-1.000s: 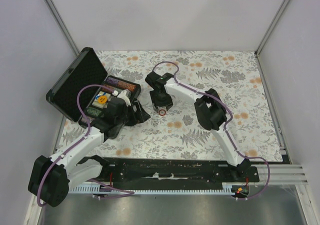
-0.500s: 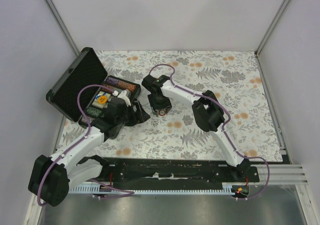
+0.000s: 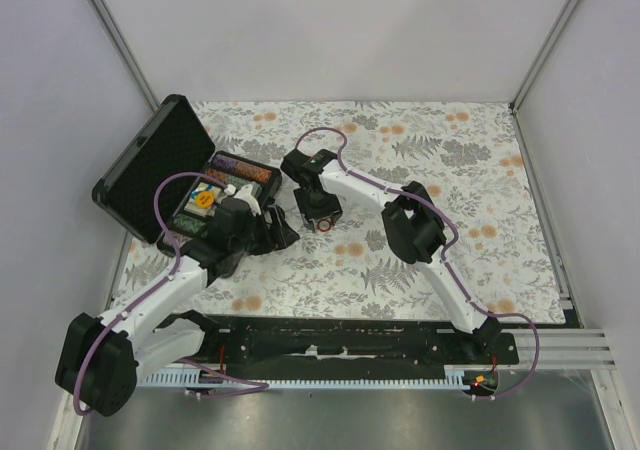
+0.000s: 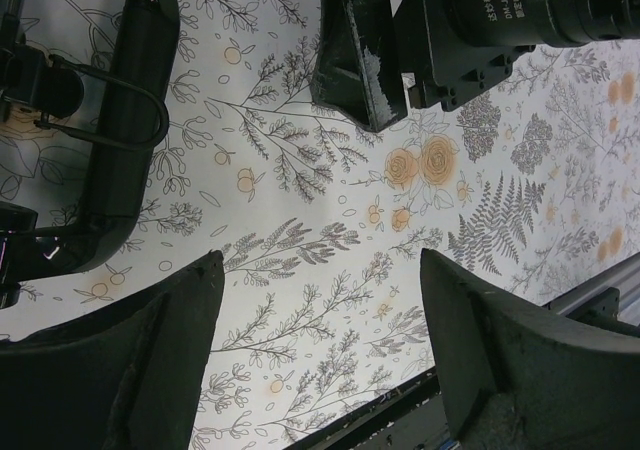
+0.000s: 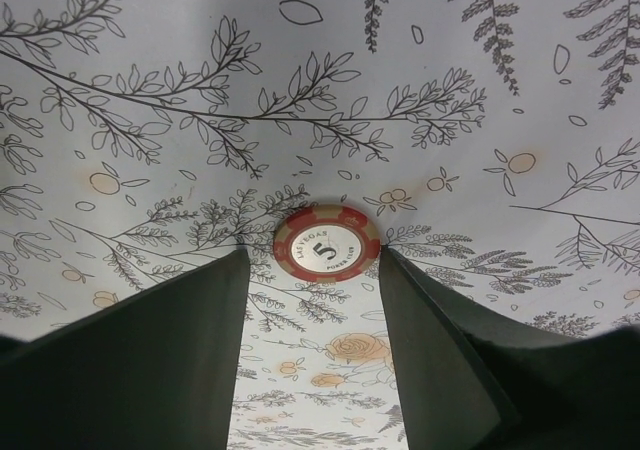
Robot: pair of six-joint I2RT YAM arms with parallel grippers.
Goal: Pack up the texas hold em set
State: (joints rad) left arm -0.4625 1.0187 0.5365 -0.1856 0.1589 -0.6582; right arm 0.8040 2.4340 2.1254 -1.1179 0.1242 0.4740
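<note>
The black case lies open at the table's left, its lid tilted back. In its tray are rows of striped chips and a round orange button. One red chip marked 5 lies flat on the flowered cloth, also seen from above as the chip. My right gripper is open, its fingertips on either side of the chip's near edge, with a gap on the left side. My left gripper is open over bare cloth beside the case's front, and from above the left gripper holds nothing.
The right arm's wrist and camera hang just beyond my left fingers. The table's near edge with its black rail runs along the bottom. White walls enclose the flowered cloth on three sides.
The right arm's wrist and elbow have shifted slightly left while the chip stayed in place. The left arm has barely moved.
</note>
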